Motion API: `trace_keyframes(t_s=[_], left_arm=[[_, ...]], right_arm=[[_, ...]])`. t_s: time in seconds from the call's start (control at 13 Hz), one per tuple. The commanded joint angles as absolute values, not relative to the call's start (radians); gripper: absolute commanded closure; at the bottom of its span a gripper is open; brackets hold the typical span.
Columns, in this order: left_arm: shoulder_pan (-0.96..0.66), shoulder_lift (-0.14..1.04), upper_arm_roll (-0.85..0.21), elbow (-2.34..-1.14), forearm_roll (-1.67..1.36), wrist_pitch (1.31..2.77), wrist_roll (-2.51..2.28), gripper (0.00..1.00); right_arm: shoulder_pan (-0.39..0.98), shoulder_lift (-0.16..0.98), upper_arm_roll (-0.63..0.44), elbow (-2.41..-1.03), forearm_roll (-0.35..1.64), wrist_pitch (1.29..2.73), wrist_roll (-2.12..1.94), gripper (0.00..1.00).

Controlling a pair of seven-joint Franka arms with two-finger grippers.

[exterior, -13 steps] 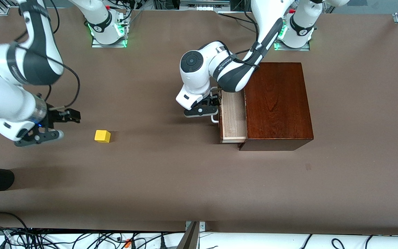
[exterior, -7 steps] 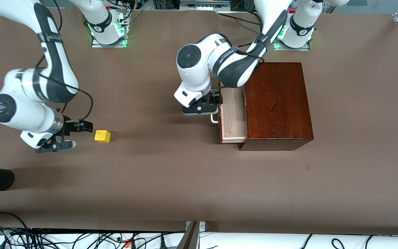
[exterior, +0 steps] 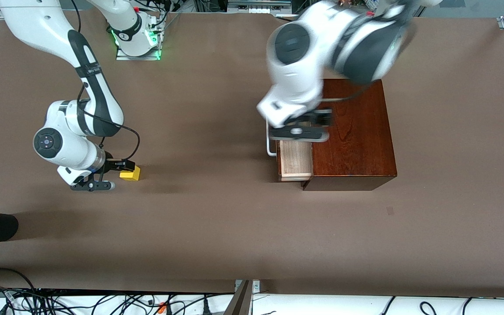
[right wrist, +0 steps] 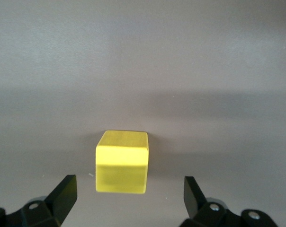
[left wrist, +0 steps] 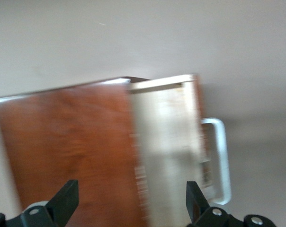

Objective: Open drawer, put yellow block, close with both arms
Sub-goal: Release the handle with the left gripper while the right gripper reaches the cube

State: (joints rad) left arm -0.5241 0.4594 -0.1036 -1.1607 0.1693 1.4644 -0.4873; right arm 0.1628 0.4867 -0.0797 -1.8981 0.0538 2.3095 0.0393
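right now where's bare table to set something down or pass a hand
Bare table runs wide between the yellow block and the drawer, and along the front-camera edge. It is crowded at the block, where the right gripper sits, and over the drawer under the left gripper.

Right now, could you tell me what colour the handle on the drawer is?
White; the handle of the drawer shows best in the left wrist view.

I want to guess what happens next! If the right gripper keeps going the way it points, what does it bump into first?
Most likely the yellow block. It sits between the open fingers of the right gripper, with only bare table past it.
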Motion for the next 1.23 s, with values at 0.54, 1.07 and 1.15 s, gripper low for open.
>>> trace_keyframes(t_s=[0.54,1.07,1.15], left_arm=[[-0.118,0.122,-0.124,-1.507,-0.015,1.456,-0.083,0.0],[-0.104,-0.038,-0.018,-1.74,-0.012,1.711,-0.075,0.0],[-0.103,-0.029,-0.02,-1.715,-0.015,1.645,-0.066,0.0]], right_arm=[[0.182,0.499,-0.075,-1.977,0.069,2.442,0.072,0.07],[0.186,0.506,-0.077,-1.956,0.069,2.453,0.097,0.21],[0.186,0.511,-0.077,-1.956,0.069,2.456,0.097,0.21]])
